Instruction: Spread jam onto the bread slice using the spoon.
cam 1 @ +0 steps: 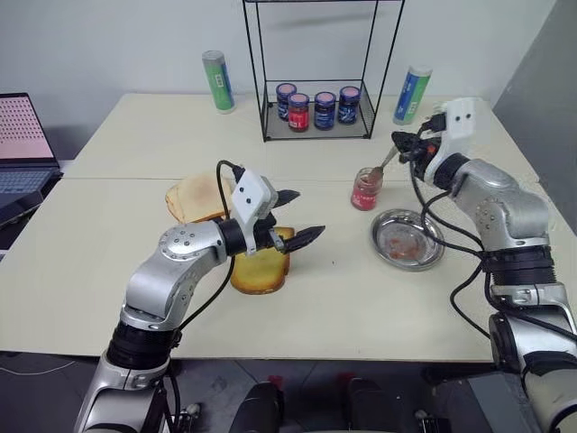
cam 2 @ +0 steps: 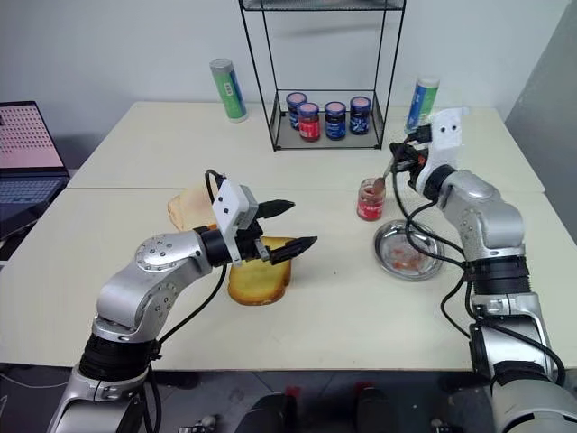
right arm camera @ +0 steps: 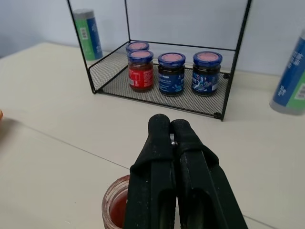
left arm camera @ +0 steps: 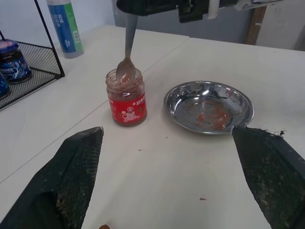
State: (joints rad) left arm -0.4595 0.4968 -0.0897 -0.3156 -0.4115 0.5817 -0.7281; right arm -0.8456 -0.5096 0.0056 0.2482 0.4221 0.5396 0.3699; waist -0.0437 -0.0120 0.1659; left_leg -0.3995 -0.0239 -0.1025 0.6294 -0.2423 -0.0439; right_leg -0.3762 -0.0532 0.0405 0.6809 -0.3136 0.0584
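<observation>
The bread slice [cam 1: 260, 271], thick and golden with a brown crust, lies near the table's front, partly under my left gripper [cam 1: 302, 215]. That gripper hovers above it, open and empty, pointing toward the jam. The jam [cam 1: 366, 189] is red in a small clear lidless jar [left arm camera: 126, 98] at mid-table right. My right gripper [cam 1: 401, 144] is just above the jar, shut on the handle of the silver spoon [left arm camera: 127, 47]. The spoon hangs down with its bowl inside the jar mouth. The right wrist view shows the shut fingers [right arm camera: 164, 157] over the jar rim [right arm camera: 114, 205].
A round metal dish [cam 1: 407, 239] with jam smears sits right of the jar. A paler bread slice [cam 1: 194, 198] lies behind the golden one. A wire rack [cam 1: 317, 126] with several lidded jars stands at the back, flanked by two tall cans. A laptop [cam 1: 22, 144] is far left.
</observation>
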